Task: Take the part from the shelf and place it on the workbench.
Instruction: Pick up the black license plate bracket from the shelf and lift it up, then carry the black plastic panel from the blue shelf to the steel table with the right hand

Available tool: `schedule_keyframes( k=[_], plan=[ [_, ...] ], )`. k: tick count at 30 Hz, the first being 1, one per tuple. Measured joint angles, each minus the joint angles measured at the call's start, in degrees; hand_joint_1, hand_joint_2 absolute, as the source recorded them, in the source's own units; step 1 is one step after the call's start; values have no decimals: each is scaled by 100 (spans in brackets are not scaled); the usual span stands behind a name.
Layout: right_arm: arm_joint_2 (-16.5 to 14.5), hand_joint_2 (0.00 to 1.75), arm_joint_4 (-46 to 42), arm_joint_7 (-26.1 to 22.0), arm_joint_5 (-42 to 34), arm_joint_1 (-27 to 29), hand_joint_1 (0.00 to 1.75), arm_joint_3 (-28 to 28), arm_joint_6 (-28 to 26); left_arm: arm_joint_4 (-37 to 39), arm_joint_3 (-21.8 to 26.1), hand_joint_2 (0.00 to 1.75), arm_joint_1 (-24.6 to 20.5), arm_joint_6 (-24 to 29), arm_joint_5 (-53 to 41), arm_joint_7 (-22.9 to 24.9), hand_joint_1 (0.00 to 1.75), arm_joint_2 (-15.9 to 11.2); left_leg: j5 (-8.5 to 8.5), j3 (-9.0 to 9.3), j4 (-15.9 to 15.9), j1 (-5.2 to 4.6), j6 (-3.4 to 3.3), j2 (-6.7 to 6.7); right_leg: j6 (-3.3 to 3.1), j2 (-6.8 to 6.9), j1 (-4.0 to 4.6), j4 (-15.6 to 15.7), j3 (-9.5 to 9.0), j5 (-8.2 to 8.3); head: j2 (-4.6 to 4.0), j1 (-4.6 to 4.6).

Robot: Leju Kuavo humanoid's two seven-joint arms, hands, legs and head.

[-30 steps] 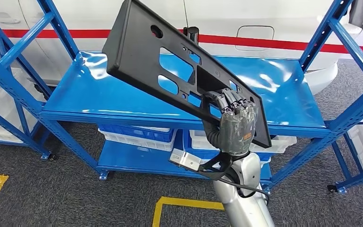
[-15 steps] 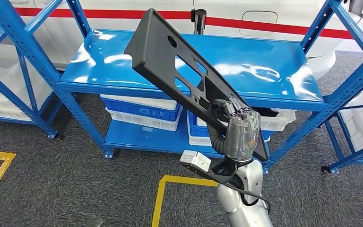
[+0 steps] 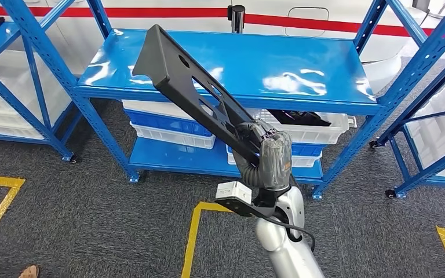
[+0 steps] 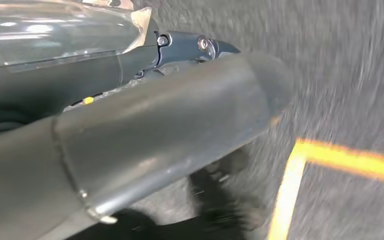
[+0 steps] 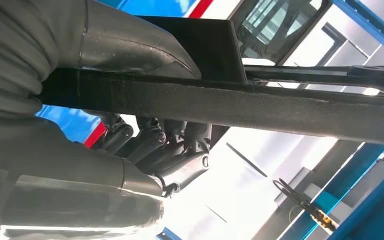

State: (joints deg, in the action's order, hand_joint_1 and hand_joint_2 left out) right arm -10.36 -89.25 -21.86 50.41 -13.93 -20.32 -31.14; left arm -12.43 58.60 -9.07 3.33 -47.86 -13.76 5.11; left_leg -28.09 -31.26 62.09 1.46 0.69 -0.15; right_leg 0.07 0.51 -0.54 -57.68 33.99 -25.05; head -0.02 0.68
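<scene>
Compared with the earlier frames, the whole scene has shifted: the camera has moved back, so the blue shelf (image 3: pixel 232 63) now sits higher and more of the grey carpet floor (image 3: pixel 92 220) with its yellow lines (image 3: pixel 194 237) is in view. The long black part (image 3: pixel 191 95) is off the shelf and is held in the air in front of it, now turned more edge-on, its free end pointing up toward the left. The right hand (image 3: pixel 269 159) grips the lower end of the part; in the right wrist view its fingers (image 5: pixel 155 145) are curled around the part's dark edge. The left hand (image 4: pixel 130 125) shows blurred above the floor, and I cannot tell how its fingers lie. On the lower shelf level stand white and blue crates (image 3: pixel 171 130); the white crate (image 3: pixel 324 130) on the right holds dark objects (image 3: pixel 298 117) that I cannot identify.
</scene>
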Motion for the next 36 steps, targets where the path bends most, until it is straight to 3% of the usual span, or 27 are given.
schedule_keyframes(
  k=[2,4,6,8,9,10,11,13,15,16,17,19,20,21,24,25,26,27,28,29,31,32,34,36],
  plan=[
    [-8,175,-35,5,-123,32,175,7,62,-2,187,0,-28,-118,200,-130,0,-83,-116,229,-415,-49,-53,-25,89,7,1,-5,49,81,0,-4],
    [-7,175,-48,-21,-321,101,175,16,174,-2,356,0,-19,-448,312,-275,0,-138,-27,160,-483,-78,-176,-4,165,13,-5,-10,99,129,0,-8],
    [-3,175,-45,-86,-516,186,175,35,239,-2,471,0,-2,-678,388,-374,0,-148,120,37,-531,-79,-314,30,134,-3,-1,-247,240,-131,1,-15],
    [4,175,-41,-183,-718,275,175,51,256,-1,597,0,12,-745,525,-450,0,-117,264,-132,-536,-94,-377,44,45,-19,-2,-877,443,-661,1,-36],
    [9,175,-38,-235,-825,330,175,59,261,-1,679,0,23,-737,627,-489,0,-86,343,-233,-533,-109,-386,47,36,-23,-2,-1245,513,-857,1,-45],
    [13,175,-35,-278,-916,389,175,71,264,-1,776,0,34,-704,732,-529,0,-42,423,-339,-529,-125,-389,50,61,-25,-1,-1521,516,-924,1,-50],
    [15,175,-33,-305,-987,448,175,83,267,0,878,0,44,-658,836,-564,0,4,506,-448,-524,-139,-389,51,107,-26,3,-1617,423,-865,1,-51],
    [15,175,-32,-323,-1088,528,175,118,291,4,1065,0,58,-565,983,-604,0,89,655,-624,-517,-158,-374,52,173,-26,22,-1232,-17,-610,1,-53],
    [1,175,-36,-322,-1161,545,175,150,337,10,1176,0,63,-503,1017,-587,0,160,776,-732,-502,-179,-336,53,126,-24,64,-356,-656,-615,1,-52],
    [-7,175,-39,-322,-1187,549,175,163,355,13,1210,0,67,-474,1011,-575,0,185,840,-759,-505,-186,-311,58,93,-27,86,-6,-870,-675,1,-42],
    [-11,175,-42,-322,-1209,554,175,175,367,15,1237,0,72,-454,1005,-562,0,206,904,-776,-512,-188,-283,63,64,-31,107,215,-986,-729,1,-32],
    [-13,175,-41,-325,-1260,570,175,206,389,15,1296,0,90,-418,1011,-569,0,221,995,-801,-530,-167,-219,61,8,-29,85,276,-928,-674,1,-7],
    [-16,175,-39,-328,-1298,571,175,225,408,15,1324,0,98,-406,1028,-597,0,224,912,-834,-480,-150,-184,50,-42,-20,60,273,-882,-616,1,0],
    [-25,175,-36,-335,-1345,573,175,251,427,15,1351,0,107,-402,1053,-652,0,227,698,-886,-332,-131,-146,38,-98,-8,34,277,-822,-542,1,16],
    [-54,175,-24,-397,-1497,575,175,371,462,15,1441,0,117,-467,1144,-930,0,222,-226,-1080,665,-72,-41,23,-179,11,35,269,-605,-311,1,55],
    [-57,175,-20,-422,-1538,579,175,420,471,15,1464,0,116,-503,1162,-1028,0,212,-329,-1102,989,-57,-14,22,-171,14,41,258,-522,-237,1,56],
    [-57,175,-17,-446,-1581,585,175,473,484,14,1477,0,116,-533,1156,-1122,0,198,-291,-1064,1184,-43,4,23,-160,15,45,237,-432,-167,1,56],
    [-57,175,-17,-468,-1618,593,175,527,506,13,1481,0,115,-562,1130,-1199,0,184,-153,-934,1180,-29,12,24,-142,16,44,208,-328,-107,1,56],
    [-57,175,-17,-489,-1656,600,175,582,532,11,1479,0,113,-590,1087,-1272,0,170,-4,-693,963,-16,12,23,-119,13,41,170,-231,-59,2,57],
    [-57,175,-18,-509,-1694,606,175,642,561,9,1475,0,107,-619,1036,-1345,0,155,41,-372,579,-8,4,14,-95,11,41,129,-146,-19,2,59],
    [-58,175,-24,-543,-1743,608,175,749,613,2,1465,0,97,-687,954,-1476,0,133,-60,183,-198,-21,-37,-10,-27,13,55,68,-40,52,2,51],
    [-58,175,-26,-564,-1756,608,175,797,636,-1,1461,0,92,-719,920,-1534,0,125,-139,305,-409,-42,-68,-21,12,19,57,58,-10,94,2,47],
    [-57,175,-21,-626,-1786,620,175,886,674,-4,1449,0,91,-771,875,-1641,0,117,-92,274,-524,-73,-174,-9,100,27,58,67,42,188,1,42],
    [-51,175,-1,-708,-1842,638,175,985,707,-5,1429,0,83,-811,842,-1733,0,114,69,151,-585,-76,-296,21,111,8,56,-73,173,35,1,29]
  ],
)
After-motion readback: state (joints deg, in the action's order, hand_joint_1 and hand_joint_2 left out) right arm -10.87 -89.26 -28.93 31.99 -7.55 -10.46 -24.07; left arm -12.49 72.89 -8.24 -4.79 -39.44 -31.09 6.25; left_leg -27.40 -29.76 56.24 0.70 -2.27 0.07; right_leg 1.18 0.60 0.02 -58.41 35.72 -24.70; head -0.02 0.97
